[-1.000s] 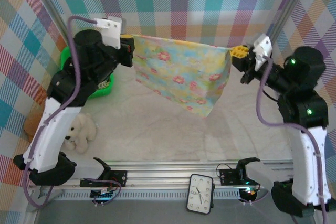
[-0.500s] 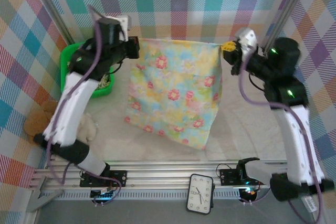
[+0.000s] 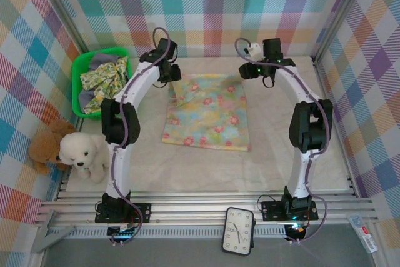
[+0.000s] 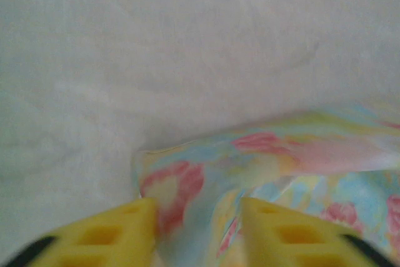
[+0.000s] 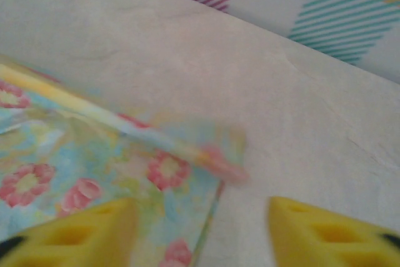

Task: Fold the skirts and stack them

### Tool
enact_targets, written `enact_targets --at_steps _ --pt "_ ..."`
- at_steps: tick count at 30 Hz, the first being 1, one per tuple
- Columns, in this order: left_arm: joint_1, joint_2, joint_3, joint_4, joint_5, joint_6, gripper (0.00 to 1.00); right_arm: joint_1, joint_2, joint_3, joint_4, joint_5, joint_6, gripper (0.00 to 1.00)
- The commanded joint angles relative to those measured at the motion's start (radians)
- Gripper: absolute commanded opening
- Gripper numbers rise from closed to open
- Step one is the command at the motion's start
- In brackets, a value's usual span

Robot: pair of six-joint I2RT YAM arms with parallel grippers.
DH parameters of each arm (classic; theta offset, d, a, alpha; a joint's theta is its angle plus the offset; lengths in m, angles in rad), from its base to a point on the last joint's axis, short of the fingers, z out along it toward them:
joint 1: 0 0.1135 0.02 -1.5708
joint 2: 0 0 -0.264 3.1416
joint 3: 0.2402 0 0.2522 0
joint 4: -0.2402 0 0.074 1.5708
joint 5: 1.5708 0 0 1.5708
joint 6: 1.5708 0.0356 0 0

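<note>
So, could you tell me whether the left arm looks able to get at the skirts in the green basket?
Probably yes: the left pincer hangs open over the far corner of the floral skirt, the green basket sits just to its left, and nothing covers the skirts heaped inside.

A: Left wrist: the left gripper (image 4: 199, 217) has its yellow fingers (image 4: 106, 239) chopped by the bottom edge, and the floral skirt (image 4: 300, 154) is a soft smear running off right.

B: Same at the right gripper (image 5: 203, 217), skirt corner blurred! Overhead, brown teddy (image 3: 45, 148) half hidden behind the white teddy (image 3: 81, 151), heaped skirts (image 3: 103, 78) in the basket (image 3: 75, 85) impossible to count.
</note>
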State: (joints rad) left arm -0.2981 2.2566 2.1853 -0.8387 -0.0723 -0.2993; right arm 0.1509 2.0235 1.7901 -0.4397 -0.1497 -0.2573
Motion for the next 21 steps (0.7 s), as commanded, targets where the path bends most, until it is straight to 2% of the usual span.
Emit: enact_targets --at_steps 1,3,6,9,13,16,18,19,21 --pt "0.016 -0.025 0.097 -0.050 -0.008 -0.033 0.97 -0.008 -0.084 0.068 -0.035 0.070 0.217 0.99" --pt "0.013 -0.072 0.022 -0.022 -0.001 -0.057 1.00 -0.007 -0.114 0.033 -0.075 0.079 0.325 0.99" --pt "0.013 -0.159 -0.134 0.027 0.043 -0.092 1.00 -0.005 -0.175 -0.086 -0.068 0.023 0.437 0.99" --pt "0.011 -0.233 -0.287 0.066 0.150 -0.131 1.00 -0.004 -0.235 -0.218 0.004 -0.111 0.528 0.99" --pt "0.006 -0.326 -0.532 0.172 0.309 -0.234 1.00 -0.003 -0.281 -0.374 0.185 -0.291 0.722 0.99" --pt "-0.008 -0.391 -0.718 0.287 0.427 -0.342 1.00 0.015 -0.277 -0.442 0.245 -0.315 0.931 0.99" --pt "-0.019 -0.429 -0.833 0.336 0.436 -0.397 1.00 0.030 -0.270 -0.512 0.325 -0.376 1.044 0.99" --pt "-0.021 -0.452 -0.877 0.351 0.431 -0.423 1.00 0.039 -0.258 -0.529 0.328 -0.422 1.077 0.99" --pt "-0.022 -0.495 -0.955 0.388 0.435 -0.473 1.00 0.067 -0.249 -0.541 0.273 -0.421 1.103 0.99"
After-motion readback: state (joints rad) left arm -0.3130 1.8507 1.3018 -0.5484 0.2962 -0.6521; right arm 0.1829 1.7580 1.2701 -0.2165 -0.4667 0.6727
